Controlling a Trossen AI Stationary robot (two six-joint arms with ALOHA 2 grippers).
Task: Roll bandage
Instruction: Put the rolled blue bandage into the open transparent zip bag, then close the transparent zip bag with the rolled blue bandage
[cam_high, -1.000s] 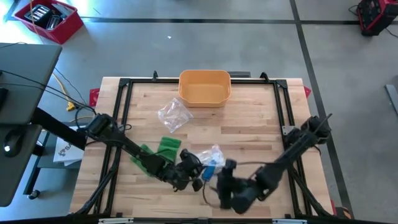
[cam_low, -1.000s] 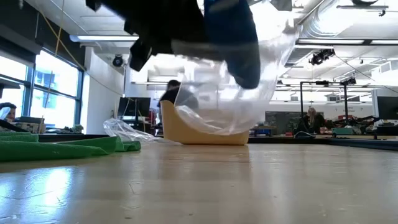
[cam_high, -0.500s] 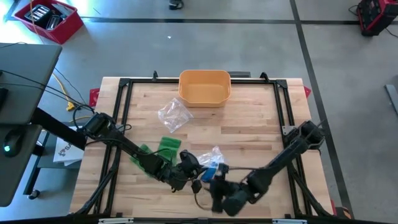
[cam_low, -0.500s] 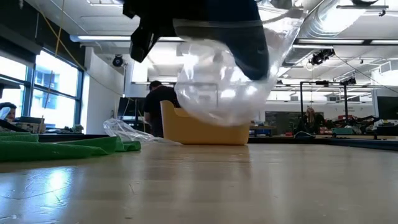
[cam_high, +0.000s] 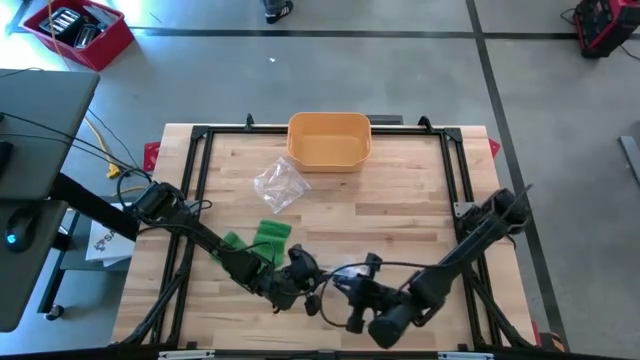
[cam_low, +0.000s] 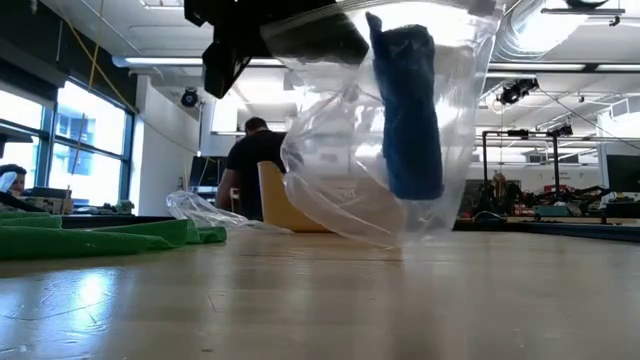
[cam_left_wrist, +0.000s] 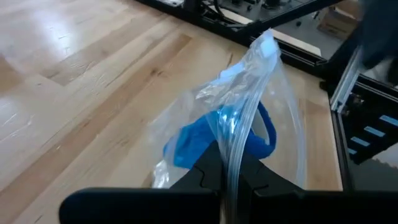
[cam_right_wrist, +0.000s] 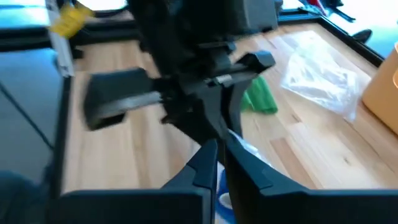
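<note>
Now hanging upright inside a crinkled clear plastic bag (cam_low: 390, 140), a rolled blue bandage (cam_low: 408, 110) is lifted near the wooden bench's (cam_high: 400, 215) front edge; the left gripper (cam_left_wrist: 230, 177) pinches the bag's rim, and the right gripper (cam_right_wrist: 219, 163), spread a second ago, has pressed onto it.

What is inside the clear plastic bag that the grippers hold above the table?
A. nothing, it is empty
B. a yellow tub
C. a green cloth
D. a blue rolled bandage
D: in the low view a dark blue roll hangs inside the clear plastic bag, and the left wrist view shows the same blue through the plastic pinched by the left gripper.
</note>
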